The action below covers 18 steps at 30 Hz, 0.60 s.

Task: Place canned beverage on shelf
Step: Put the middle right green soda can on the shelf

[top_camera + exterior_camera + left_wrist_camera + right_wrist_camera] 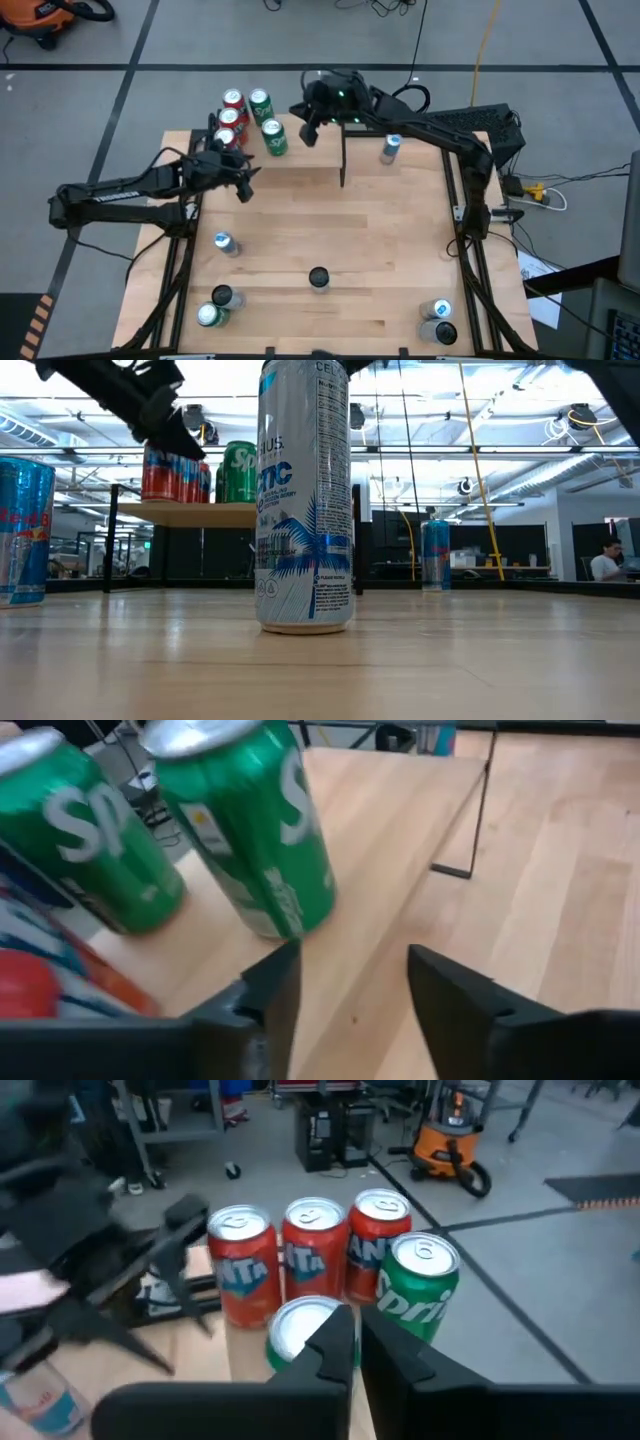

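Note:
The shelf (305,165), a light-wood board on black uprights, stands at the table's far side. On its left part stand three red Fanta cans (312,1260) and two green Sprite cans (250,830), all upright on their bases. My left gripper (242,188) hovers open at the shelf's near left edge, aimed past the nearer Sprite can (273,137), with nothing between its fingers (265,995). My right gripper (308,128) is shut and empty above the shelf's far side, to the right of the cans; its fingertips (358,1340) show in front of a Sprite can's top (298,1325).
Several more cans stand upright on the table: a slim one (391,148) right of the shelf, one (222,242) at the left, a tall one (318,278) near the front middle, and pairs at the front left (213,308) and front right (440,320).

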Tool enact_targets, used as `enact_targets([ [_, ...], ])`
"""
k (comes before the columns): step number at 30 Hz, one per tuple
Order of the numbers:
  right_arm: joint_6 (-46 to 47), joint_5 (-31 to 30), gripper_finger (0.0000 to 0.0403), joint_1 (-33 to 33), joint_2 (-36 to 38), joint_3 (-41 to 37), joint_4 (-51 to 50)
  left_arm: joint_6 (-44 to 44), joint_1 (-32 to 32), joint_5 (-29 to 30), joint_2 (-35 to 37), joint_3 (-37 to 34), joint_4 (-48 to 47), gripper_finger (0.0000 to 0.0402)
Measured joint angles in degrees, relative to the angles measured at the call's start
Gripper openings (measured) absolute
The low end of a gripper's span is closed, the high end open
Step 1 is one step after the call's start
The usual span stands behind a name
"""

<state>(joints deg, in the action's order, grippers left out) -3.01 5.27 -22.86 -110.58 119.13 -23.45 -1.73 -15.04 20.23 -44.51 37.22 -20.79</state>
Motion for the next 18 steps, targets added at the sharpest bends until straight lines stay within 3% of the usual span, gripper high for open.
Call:
enact_targets([
  [9,1.35,2.98,0.0,-2.41,-5.66,3.3,2.39,1.46,0.61,-0.2,-0.1,-5.56,5.01,0.0069],
  [18,2.27,8.45,0.0,-3.53,-7.61,3.44,2.76,1.41,0.61,-0.46,0.01,-5.52,5.87,0.001],
])
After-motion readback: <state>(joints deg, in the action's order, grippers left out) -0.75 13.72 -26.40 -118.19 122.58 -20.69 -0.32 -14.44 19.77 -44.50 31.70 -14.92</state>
